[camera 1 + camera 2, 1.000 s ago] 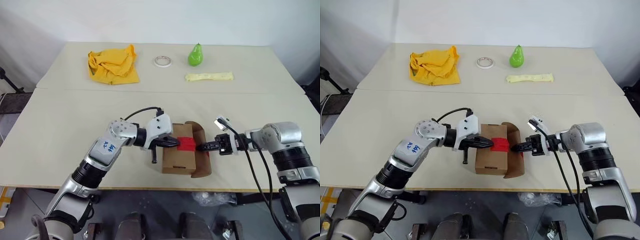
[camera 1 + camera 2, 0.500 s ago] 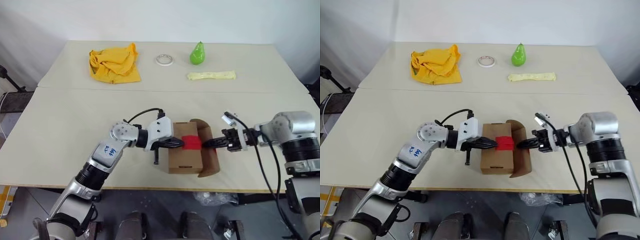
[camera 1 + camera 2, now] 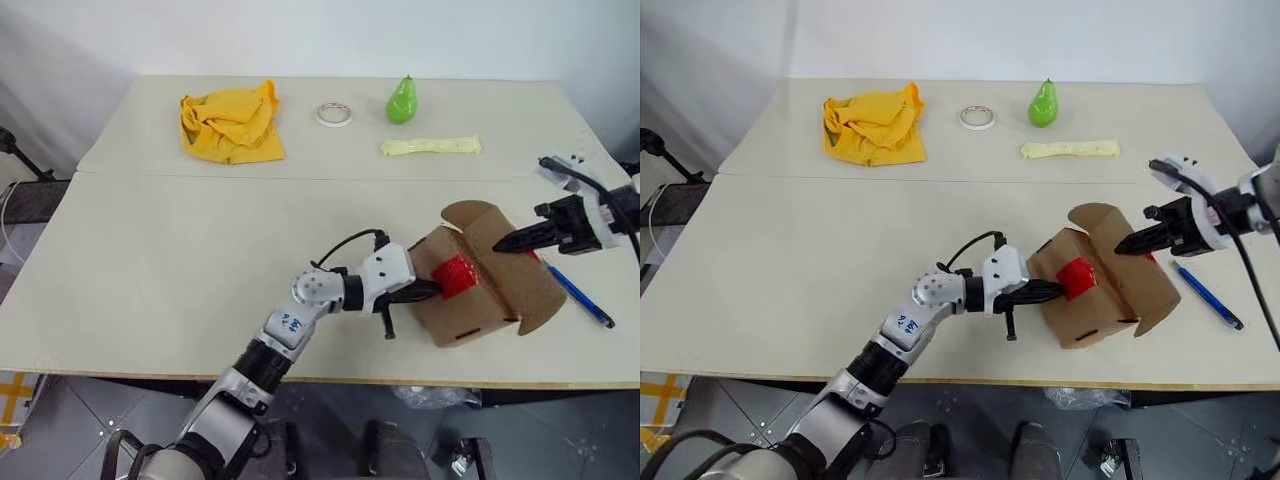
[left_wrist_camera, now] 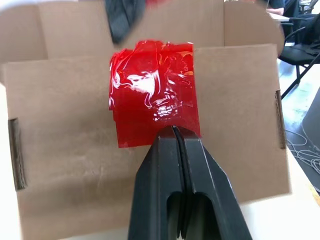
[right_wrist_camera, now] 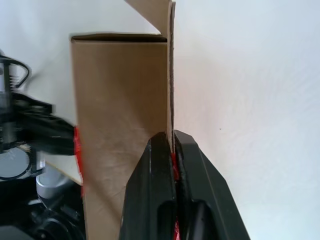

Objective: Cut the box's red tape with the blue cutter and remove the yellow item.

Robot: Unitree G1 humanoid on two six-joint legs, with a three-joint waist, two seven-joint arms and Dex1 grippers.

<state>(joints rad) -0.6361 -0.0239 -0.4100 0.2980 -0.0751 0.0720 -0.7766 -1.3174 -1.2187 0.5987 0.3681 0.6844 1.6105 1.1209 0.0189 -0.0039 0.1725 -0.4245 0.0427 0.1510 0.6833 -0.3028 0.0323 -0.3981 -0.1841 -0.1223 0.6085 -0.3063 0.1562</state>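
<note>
A: Surface: two beige tables pushed edge to edge, plain white wall behind. What is listed at the near edge?

B: Item one, the box, brown cardboard, tilted with its right side raised off the tabletop, one flap folded open toward the right. Item two, the red tape, a crumpled shiny patch on the box's upper face.

A: Grippers?

B: Left gripper: fingers pressed together, tips against the lower edge of the red tape, as the left wrist view shows. Whether any tape is pinched between them cannot be told. Right gripper: fingers clamped on the thin edge of the open flap, a sliver of red between them in the right wrist view.

A: The blue cutter?

B: Blue cutter: lying flat on the table to the right of the box, just beyond the open flap, apart from both grippers.

A: The yellow item?

B: Not to be made out; the box interior is hidden.

A: Far table?

B: Yellow-orange cloth, crumpled, far left. White tape roll, centre. Green pear, upright, right of the roll. Pale yellow strip, lying flat just in front of the pear.
</note>
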